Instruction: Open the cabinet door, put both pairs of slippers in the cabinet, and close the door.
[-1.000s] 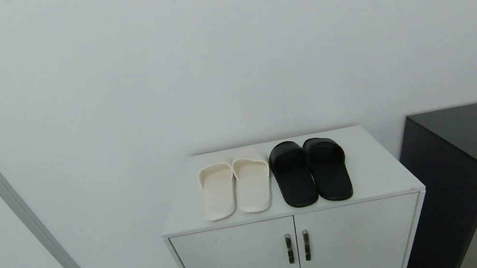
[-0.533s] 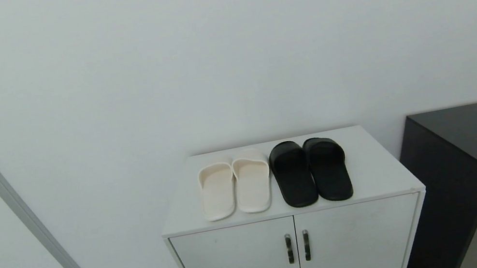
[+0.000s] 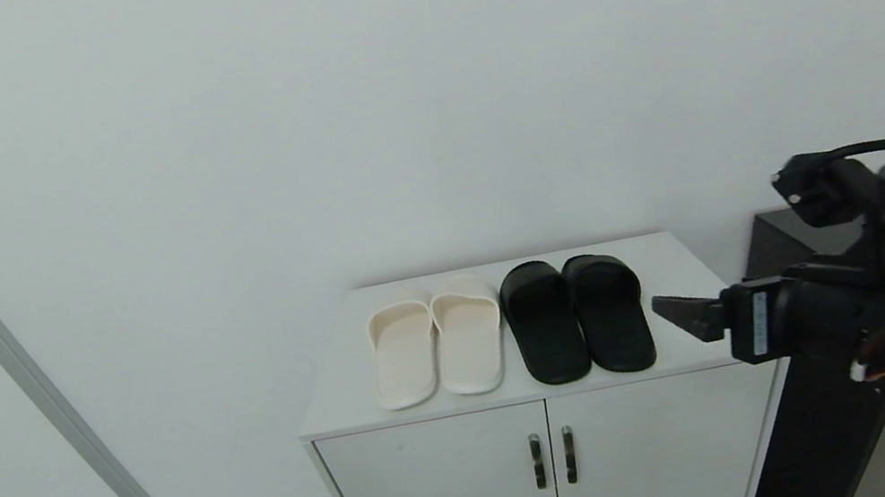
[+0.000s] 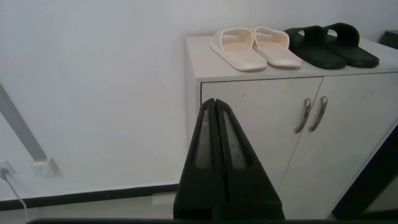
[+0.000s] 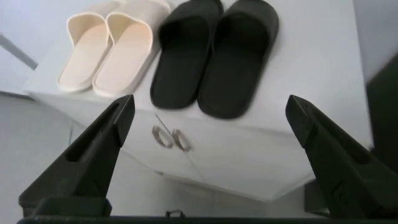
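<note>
- The left gripper (image 4: 216,107) sits low in front of the cabinet (image 3: 439,486), facing its left door, with its fingers pressed together on nothing.
- Both cabinet doors are shut, and their handles (image 3: 552,457) meet at the middle.
- On top, the cream slippers (image 3: 437,348) lie just beside the black slippers (image 3: 578,317).
- The right arm stretches level toward the cabinet's right top edge. The right gripper (image 3: 682,314) has its fingers spread wide, near the black pair.

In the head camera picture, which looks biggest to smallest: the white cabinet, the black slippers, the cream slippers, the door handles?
1. White two-door cabinet.
2. Pair of black rubbery slide slippers and pair of cream rubbery slide slippers: about alike, side by side, so unranked.
3. Two dark metal door handles.
</note>
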